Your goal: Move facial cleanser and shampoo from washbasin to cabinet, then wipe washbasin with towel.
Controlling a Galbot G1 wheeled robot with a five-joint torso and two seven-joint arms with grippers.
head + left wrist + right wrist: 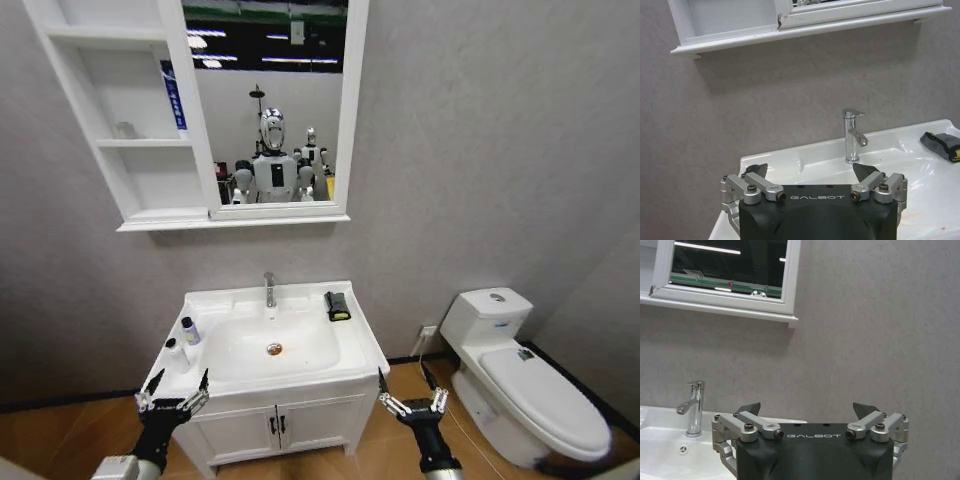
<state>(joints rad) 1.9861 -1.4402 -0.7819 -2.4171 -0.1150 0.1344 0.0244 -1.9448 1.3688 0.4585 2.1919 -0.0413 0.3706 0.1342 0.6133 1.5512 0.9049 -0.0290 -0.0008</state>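
Observation:
The white washbasin (350, 345) with its chrome tap (269, 290) stands in the middle of the head view. Two small bottles stand on its left rim, one dark-capped (190, 331) and one white (175, 353); I cannot tell which is the facial cleanser and which the shampoo. The black towel (337, 306) with a yellow patch lies on the back right rim. Above hangs the cabinet (130, 170), with open shelves and a mirror. My left gripper (175, 390) is open just before the basin's left front corner. My right gripper (410, 392) is open off the right front corner.
A white toilet (520, 380) stands to the right of the basin. Below the basin is a two-door vanity cupboard (275, 425). A blue item (172, 100) and a small clear object (125, 130) sit on the cabinet's middle shelf. The lowest shelf (165, 190) is bare.

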